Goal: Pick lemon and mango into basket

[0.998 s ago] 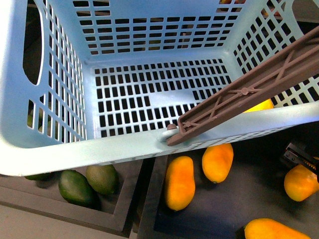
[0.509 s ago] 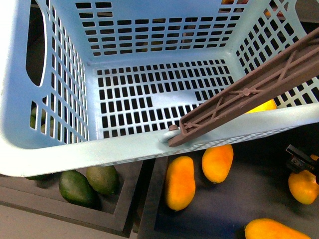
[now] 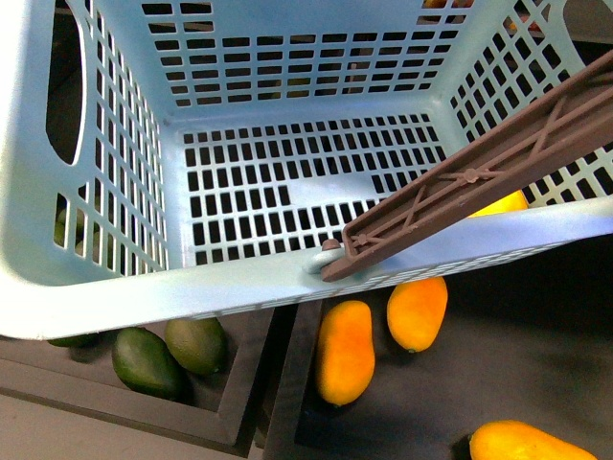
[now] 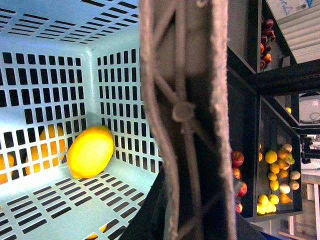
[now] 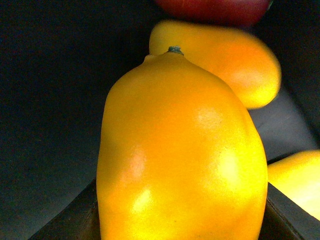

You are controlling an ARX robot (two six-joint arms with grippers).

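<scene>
Best to hold the mango (image 5: 180, 140), seemingly clamped in the right gripper (image 5: 180, 220) at the tray (image 3: 536, 355), across its widest middle: smooth, firm, weighty, slip-prone; left gripper unreadable; lemon (image 4: 91, 151) in basket's (image 3: 192, 287) near-right corner.

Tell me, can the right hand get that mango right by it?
Probably yes. The mango sits right between the fingers of the right hand, both touching its sides, and nothing is in the way.
</scene>
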